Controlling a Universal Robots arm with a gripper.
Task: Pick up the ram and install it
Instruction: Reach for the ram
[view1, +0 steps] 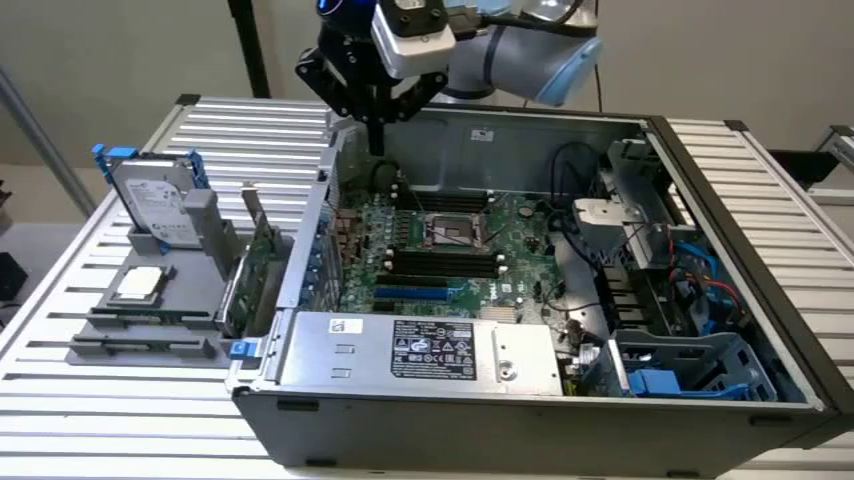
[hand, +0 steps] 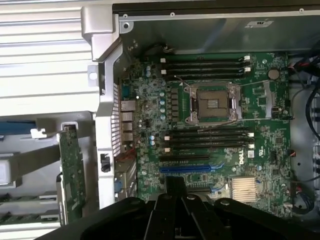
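Above an open grey computer case on a white slatted table, beige wall behind: black gripper pinched together, empty; thin dark-green ram well apart in a grey rack.

Matt grey sheet-metal computer case; power supply of bare dull metal, paper label. At the case's nine o'clock, shiny metal hard drive, blue plastic rails.
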